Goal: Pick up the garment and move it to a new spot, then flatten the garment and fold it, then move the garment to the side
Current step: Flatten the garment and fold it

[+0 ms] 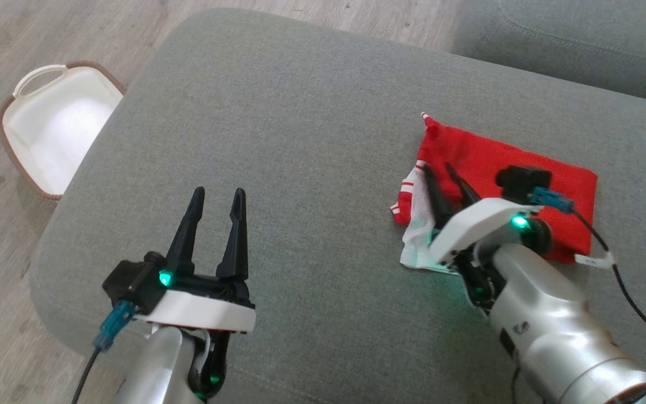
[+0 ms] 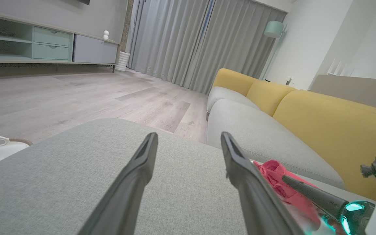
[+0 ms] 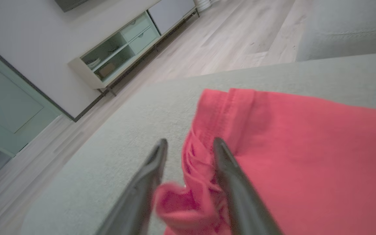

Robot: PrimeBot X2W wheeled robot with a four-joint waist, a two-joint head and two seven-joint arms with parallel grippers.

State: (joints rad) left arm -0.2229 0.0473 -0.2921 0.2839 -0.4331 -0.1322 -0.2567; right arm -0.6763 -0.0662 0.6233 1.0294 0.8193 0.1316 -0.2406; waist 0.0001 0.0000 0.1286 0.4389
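The garment [image 1: 480, 151] lies folded into a red rectangle on the right part of the grey cushion [image 1: 300, 112], with a white, red-striped panel sticking out at its left edge. My right gripper [image 1: 438, 167] rests over that left edge, jaws apart. In the right wrist view a bunched red fold of the garment [image 3: 305, 147] lies loose between the fingers of the right gripper [image 3: 191, 141]. My left gripper [image 1: 218, 193] stands open and holds nothing above the cushion's front left. In the left wrist view the left gripper [image 2: 189, 137] points across the cushion, with the garment [image 2: 273, 169] at its right.
A white handled basket [image 1: 48, 129] stands on the wood floor off the cushion's left edge. A grey sofa seat [image 1: 581, 39] adjoins at the far right, with yellow backrests [image 2: 321, 124] behind it. A black cable [image 1: 626, 292] trails from the right wrist.
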